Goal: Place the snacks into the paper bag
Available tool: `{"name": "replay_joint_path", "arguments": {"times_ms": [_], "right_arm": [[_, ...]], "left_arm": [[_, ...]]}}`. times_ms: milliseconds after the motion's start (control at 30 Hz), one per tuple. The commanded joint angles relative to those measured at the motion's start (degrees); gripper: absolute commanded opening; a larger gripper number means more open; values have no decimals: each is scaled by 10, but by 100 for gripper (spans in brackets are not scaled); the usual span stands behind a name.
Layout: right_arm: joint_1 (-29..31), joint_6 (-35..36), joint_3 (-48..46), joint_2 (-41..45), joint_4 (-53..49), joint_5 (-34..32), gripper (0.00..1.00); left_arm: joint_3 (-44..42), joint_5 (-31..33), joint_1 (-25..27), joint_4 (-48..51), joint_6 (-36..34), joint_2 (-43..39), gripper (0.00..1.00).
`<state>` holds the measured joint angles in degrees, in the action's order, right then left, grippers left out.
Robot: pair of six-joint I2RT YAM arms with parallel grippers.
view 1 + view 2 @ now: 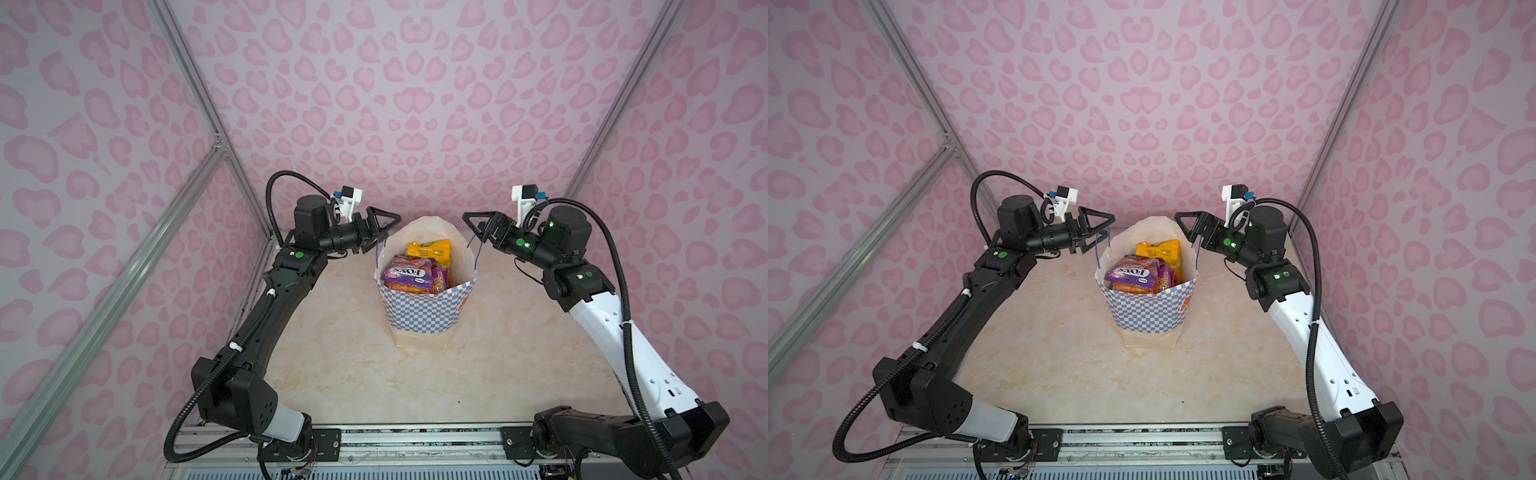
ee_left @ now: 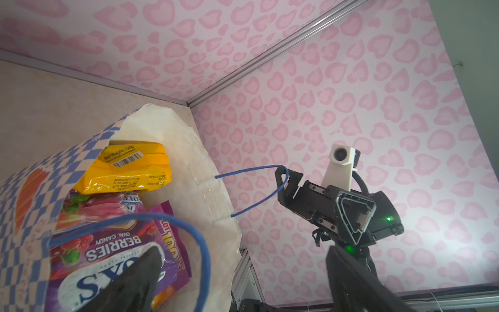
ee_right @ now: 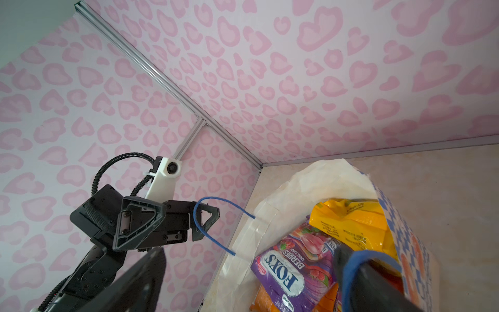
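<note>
Only the wrist views show it: each thin blue cord handle [image 2: 251, 168] is looped over one finger of a gripper, and both the left gripper [image 1: 392, 228] and right gripper [image 1: 473, 228] stand spread, pinching nothing. The crinkly snacks [image 1: 419, 266], a glossy purple packet [image 1: 409, 272] beside a yellow packet [image 1: 428, 249], fill the upright checkered paper bag [image 1: 419, 320], which stands mid-table [image 1: 332, 374] in both top views

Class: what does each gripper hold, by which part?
Nothing gripped: left gripper and right gripper are open; each has one finger through a cord handle of the paper bag.
</note>
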<state>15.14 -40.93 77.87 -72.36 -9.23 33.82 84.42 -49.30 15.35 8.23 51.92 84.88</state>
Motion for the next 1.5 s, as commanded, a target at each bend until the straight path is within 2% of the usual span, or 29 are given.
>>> {"name": "replay_joint_path", "arguments": {"times_ms": [0, 200, 367, 567, 667, 800, 833, 1000, 1067, 1200, 1333, 1433, 1467], "right_arm": [[6, 31, -12, 4, -32, -16, 99], [16, 59, -32, 21, -73, -53, 99], [20, 90, -32, 43, -120, -112, 99], [20, 139, -27, 90, -163, -200, 99], [21, 171, -61, 129, -158, -249, 99], [19, 186, -143, 184, -128, -342, 99], [17, 195, -174, 198, -103, -359, 99], [-15, 235, -344, 226, 50, -411, 99], [-36, 240, -402, 223, 116, -414, 99], [-90, 227, -510, 203, 247, -430, 99], [-141, 221, -539, 132, 304, -424, 99], [-144, 264, -573, 85, 405, -427, 99], [-144, 275, -588, 69, 447, -429, 99]], "left_arm": [[-4, 15, -4, 53, -46, -20, 98], [15, 82, -19, 189, -125, -42, 98], [13, 136, -32, 246, -158, -72, 98], [-19, 235, -38, 271, -175, -166, 98], [-69, 359, -38, 267, -165, -240, 98], [-207, 573, -38, 232, -112, -329, 98], [-235, 628, -38, 230, -93, -347, 97], [-387, 821, -39, 155, -41, -387, 97], [-444, 883, -39, 108, -38, -375, 97], [-477, 1006, -36, 100, -24, -327, 97], [-511, 1056, -32, -15, -122, -287, 97], [-527, 1073, -29, -113, -226, -234, 97], [-538, 1059, -30, -166, -274, -213, 97]]}}
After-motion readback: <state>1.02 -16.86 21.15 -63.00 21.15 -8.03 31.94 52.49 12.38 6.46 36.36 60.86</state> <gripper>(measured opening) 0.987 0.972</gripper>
